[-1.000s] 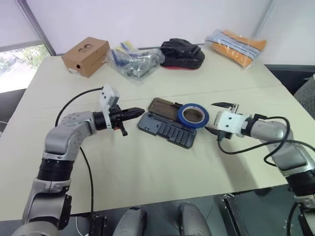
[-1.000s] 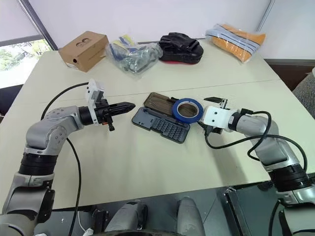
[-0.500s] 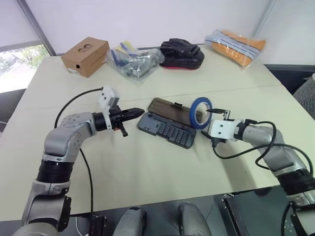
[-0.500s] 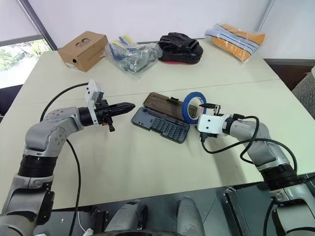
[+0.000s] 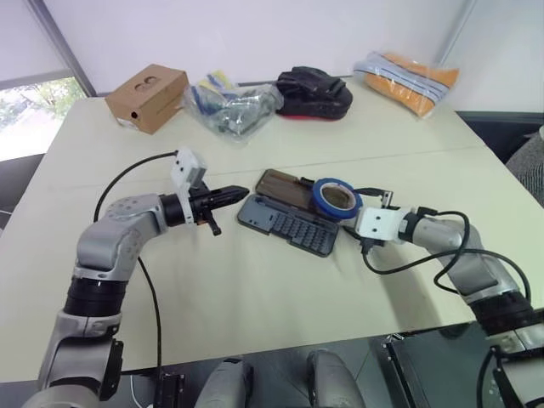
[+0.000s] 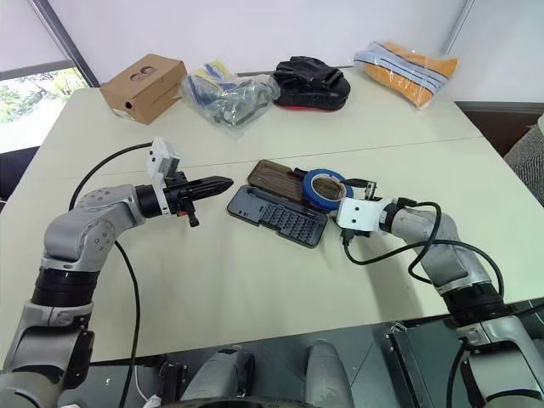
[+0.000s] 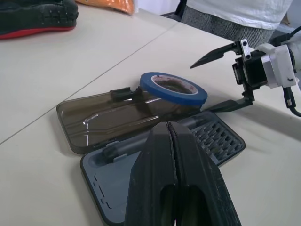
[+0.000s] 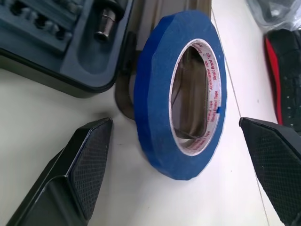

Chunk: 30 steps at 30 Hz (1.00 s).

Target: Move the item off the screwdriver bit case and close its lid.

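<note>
Blue tape in a flat ring lies on the far right end of the open case, partly on the brown lid and close to the row of bits. Its hole faces up and a little toward the right tool. That tool sits just beside the ring, with its two black fingers wide apart, one on each side of the ring and not touching it. The ring is between them, right in front of the tool.

The dark grey-blue case lies open and flat on the pale bench. Its long side runs from the left tool across toward the right tool, slanting a bit nearer on the right. The lid lies flat behind the bit tray, its long side going the same way, with the small dark latch tab on its far edge.

The left tool hangs just off the left end of the case, pointing at it along its long side. Its fingers are pressed together and hold nothing.

Far past both tools sit a cardboard box, a clear bag, a black pouch with red trim and an orange and grey pack.
</note>
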Available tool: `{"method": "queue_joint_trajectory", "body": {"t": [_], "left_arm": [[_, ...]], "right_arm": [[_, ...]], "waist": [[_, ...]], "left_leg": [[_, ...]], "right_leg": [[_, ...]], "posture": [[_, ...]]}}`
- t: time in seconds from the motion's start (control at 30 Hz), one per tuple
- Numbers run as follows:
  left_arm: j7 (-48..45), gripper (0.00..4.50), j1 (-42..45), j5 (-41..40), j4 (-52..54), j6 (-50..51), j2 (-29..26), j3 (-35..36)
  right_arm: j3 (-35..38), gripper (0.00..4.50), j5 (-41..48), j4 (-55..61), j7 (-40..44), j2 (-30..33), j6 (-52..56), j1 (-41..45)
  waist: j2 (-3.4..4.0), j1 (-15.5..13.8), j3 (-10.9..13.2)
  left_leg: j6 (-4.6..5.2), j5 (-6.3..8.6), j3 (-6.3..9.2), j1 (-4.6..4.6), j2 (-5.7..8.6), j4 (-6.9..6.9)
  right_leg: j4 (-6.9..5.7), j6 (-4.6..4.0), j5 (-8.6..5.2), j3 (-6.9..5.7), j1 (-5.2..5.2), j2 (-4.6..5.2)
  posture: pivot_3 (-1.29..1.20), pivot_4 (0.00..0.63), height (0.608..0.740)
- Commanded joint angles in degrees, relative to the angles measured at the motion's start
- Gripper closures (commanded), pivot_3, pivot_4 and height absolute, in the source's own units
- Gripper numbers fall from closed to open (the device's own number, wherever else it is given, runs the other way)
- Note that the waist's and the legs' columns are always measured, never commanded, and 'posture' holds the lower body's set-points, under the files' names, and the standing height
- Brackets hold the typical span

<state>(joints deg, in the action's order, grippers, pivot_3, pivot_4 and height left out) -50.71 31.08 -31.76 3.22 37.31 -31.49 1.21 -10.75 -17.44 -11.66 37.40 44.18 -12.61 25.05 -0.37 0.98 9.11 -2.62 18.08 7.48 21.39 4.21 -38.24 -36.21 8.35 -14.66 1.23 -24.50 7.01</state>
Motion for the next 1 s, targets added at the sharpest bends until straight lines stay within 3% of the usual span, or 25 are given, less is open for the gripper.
{"method": "queue_joint_trajectory", "body": {"t": [0.03, 0.13, 0.17, 0.33, 0.57, 0.7, 1.0], "left_arm": [[0.1, 4.5, -0.5, -0.7, 2.5, 0.0, -0.2, 0.9], [0.3, 4.5, -0.5, -0.7, 2.7, 0.0, -0.2, 1.0], [0.4, 4.5, -0.6, -0.6, 2.7, 0.0, -0.2, 1.0], [0.5, 4.5, -0.7, -0.5, 2.6, -0.3, -0.2, 1.0], [0.8, 4.5, -0.6, -0.3, 2.4, -0.5, 0.0, 0.8], [0.8, 4.5, -0.5, -0.3, 2.3, -0.6, 0.2, 0.7], [1.0, 4.5, -0.7, -0.1, 2.0, -0.9, 0.7, 0.5]], "right_arm": [[0.2, 0.02, -1.4, -1.6, -1.5, 0.1, -1.5, 1.4], [0.1, 0.84, -2.3, -3.5, -2.6, -0.2, -2.8, 2.2], [0.1, 1.51, -2.5, -3.8, -2.8, -0.4, -3.1, 2.4], [0.0, 4.0, -3.2, -4.6, -3.4, -0.8, -3.8, 2.3], [0.5, 4.0, -3.7, -4.2, -5.2, -0.9, -3.5, 2.0], [4.2, 4.0, -3.9, -1.7, -9.7, -0.7, -0.1, 1.9], [28.6, 4.0, 2.2, 2.0, -33.8, -6.8, 21.6, 3.4]], "waist": [[0.0, 0.0, 0.0], [0.0, 0.0, 0.0], [0.0, 0.0, 0.0], [0.01, 0.1, 0.0], [0.0, 0.1, 0.0], [0.0, 0.1, 0.0], [0.0, -0.3, 0.0]], "left_leg": [[0.0, 0.0, 0.0, 0.0, 0.0, 0.0], [0.0, 0.0, 0.0, 0.0, 0.0, 0.0], [0.0, 0.0, -0.01, 0.0, 0.0, 0.0], [-0.01, 0.0, 0.0, 0.0, 0.0, 0.0], [-0.01, 0.0, 0.0, -0.02, -0.01, 0.0], [-0.01, 0.0, 0.01, -0.01, 0.0, 0.0], [-0.01, -0.01, 0.07, 0.01, 0.02, 0.01]], "right_leg": [[0.0, 0.0, 0.0, 0.0, 0.0, 0.0], [0.0, 0.0, 0.0, 0.0, 0.0, 0.0], [0.0, 0.0, 0.0, 0.0, 0.0, 0.0], [0.0, 0.0, 0.0, 0.0, 0.0, 0.0], [-0.01, 0.0, 0.0, 0.02, 0.01, 0.0], [-0.01, 0.0, 0.0, 0.02, 0.0, 0.0], [-0.01, 0.0, 0.0, 0.05, 0.0, 0.02]], "posture": [[0.0, 0.15, 0.74], [0.0, 0.15, 0.74], [0.0, 0.15, 0.74], [0.0, 0.15, 0.74], [0.0, 0.15, 0.74], [0.0, 0.15, 0.74], [0.0, 0.15, 0.74]]}}
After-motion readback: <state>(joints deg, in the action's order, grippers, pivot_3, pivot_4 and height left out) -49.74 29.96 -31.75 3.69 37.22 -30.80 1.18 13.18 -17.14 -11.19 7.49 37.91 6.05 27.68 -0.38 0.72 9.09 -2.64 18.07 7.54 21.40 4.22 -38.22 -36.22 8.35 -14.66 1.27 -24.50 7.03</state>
